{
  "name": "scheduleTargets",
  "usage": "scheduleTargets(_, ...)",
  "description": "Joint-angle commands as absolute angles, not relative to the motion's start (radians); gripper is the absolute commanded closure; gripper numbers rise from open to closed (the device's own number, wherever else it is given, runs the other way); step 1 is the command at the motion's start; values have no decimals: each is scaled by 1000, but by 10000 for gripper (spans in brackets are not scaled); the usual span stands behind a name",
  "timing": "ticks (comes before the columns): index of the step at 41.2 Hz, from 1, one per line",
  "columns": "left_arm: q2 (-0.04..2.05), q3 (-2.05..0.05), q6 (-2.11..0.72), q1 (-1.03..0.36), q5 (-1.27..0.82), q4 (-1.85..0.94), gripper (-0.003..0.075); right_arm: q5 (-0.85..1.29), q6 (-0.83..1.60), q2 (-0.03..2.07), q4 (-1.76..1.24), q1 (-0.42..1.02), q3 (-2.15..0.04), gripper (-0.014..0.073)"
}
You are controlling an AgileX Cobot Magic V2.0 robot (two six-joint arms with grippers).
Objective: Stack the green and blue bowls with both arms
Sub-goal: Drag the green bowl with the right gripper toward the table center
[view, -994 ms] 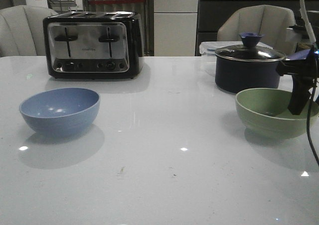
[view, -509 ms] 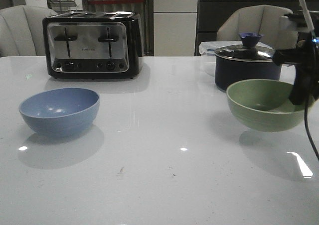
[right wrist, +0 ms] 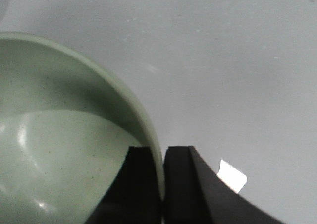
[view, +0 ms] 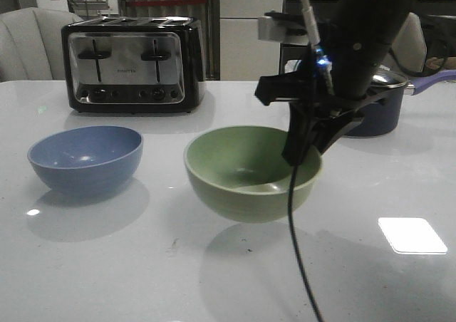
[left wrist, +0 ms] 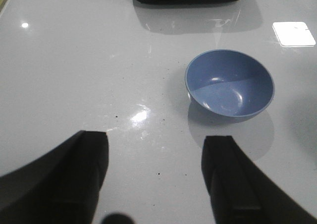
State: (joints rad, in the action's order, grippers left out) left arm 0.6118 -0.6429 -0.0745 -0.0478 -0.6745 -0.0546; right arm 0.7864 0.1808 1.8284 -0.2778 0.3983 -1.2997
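Right gripper (view: 303, 147) pinches the rim of the green bowl (view: 246, 171), raised above the table (view: 214, 279); left gripper (left wrist: 156, 177) spread open near the blue bowl (left wrist: 229, 84).

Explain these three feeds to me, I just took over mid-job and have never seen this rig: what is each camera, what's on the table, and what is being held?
This is a two-armed robot at a white table. The wide picture looks forward over the table; the other two come from cameras on each wrist. On the table are a blue bowl, a toaster behind it, and a dark saucepan at the back right. The right pincer is shut on the rim of the green bowl, which hangs above the table with its shadow below; the right wrist view shows the fingers pinching that rim. The left pincer is open, empty, and apart from the blue bowl.
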Motion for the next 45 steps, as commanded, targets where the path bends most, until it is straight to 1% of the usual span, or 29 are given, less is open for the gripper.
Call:
scheduleTargets(1, 618, -669, -75, -52, -594, -62, 243, 731, 193, 1806, -302, 420, -1331, 501)
scheduleTargets(6, 618, -669, -75, -52, -594, -62, 243, 710, 193, 1835, -335, 426, -1331, 492)
scheduleTargets(8, 618, -669, -75, -52, -594, -62, 243, 710, 193, 1843, -339, 426, -1331, 466)
scheduleTargets(12, 618, -669, -75, -52, -594, -62, 243, 707, 193, 1855, -339, 426, -1331, 370)
scheduleTargets(16, 618, -669, -75, -52, -594, -62, 243, 688, 193, 1860, -339, 426, -1331, 249)
scheduleTargets(19, 618, -669, -75, -52, -594, -62, 243, 678, 194, 1850, -339, 426, -1331, 204)
scheduleTargets(23, 618, -669, -75, -52, -594, -62, 243, 675, 214, 1817, -339, 426, -1329, 201)
scheduleTargets(30, 618, -669, -75, -52, -594, -62, 243, 645, 315, 1673, -339, 447, -1283, 211)
scheduleTargets(34, 618, -669, -75, -52, -594, -62, 243, 613, 363, 1553, -339, 475, -1216, 211)
scheduleTargets(41, 618, -669, -75, -52, -594, -62, 243, 558, 366, 1337, -335, 517, -1070, 211)
scheduleTargets(45, 618, -669, -75, -52, -594, -62, 243, 560, 366, 1224, -335, 518, -994, 211)
